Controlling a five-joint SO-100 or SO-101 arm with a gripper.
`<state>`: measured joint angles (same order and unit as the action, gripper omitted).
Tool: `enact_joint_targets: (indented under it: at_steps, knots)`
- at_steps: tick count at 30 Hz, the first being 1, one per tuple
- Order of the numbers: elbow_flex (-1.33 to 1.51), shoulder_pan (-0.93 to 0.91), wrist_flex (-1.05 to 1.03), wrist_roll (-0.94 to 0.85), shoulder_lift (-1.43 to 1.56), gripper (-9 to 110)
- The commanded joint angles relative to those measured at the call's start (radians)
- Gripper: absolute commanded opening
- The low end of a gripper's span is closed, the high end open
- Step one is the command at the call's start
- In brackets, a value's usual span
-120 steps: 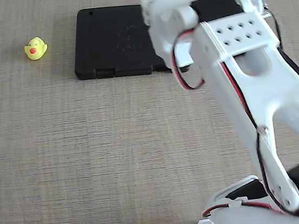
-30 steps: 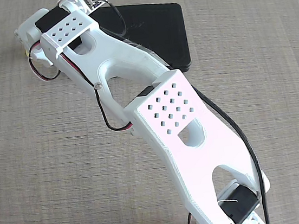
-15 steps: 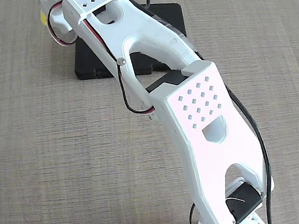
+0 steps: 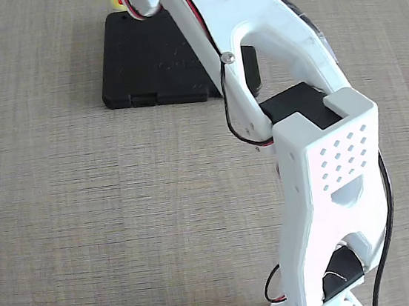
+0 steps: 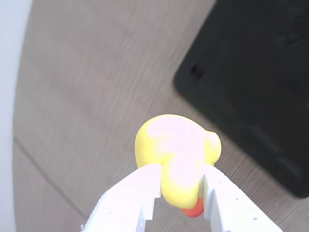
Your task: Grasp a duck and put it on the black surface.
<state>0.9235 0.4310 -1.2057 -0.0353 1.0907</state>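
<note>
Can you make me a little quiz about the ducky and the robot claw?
1. True or false: the gripper has its two white fingers on either side of the duck.
2. In the wrist view, what is straight under the duck? A) the black surface B) the wood-grain table C) a blue bowl
3. Fill in: the small bit poking out below the duck, between the fingers, is coloured ____.

Key
1. True. The duck is pinched between the fingers.
2. B. The black surface sits off to the right in the wrist view, and the duck is not over it yet.
3. Red-orange, which looks like its beak.
</note>
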Motion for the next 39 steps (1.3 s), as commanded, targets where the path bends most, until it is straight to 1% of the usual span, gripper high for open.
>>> enact_joint_targets:
  at_steps: [1,8,14,29,39]
  knots:
    - [0.143,-0.049,0.052,0.003,0.230,5]
    - [0.456,-0.110,0.236,-0.003,0.344,5]
    - [0.606,-0.110,0.318,0.005,0.364,5]
    - [0.635,-0.100,0.382,0.006,0.351,5]
    - [0.643,-0.098,0.385,-0.002,0.350,5]
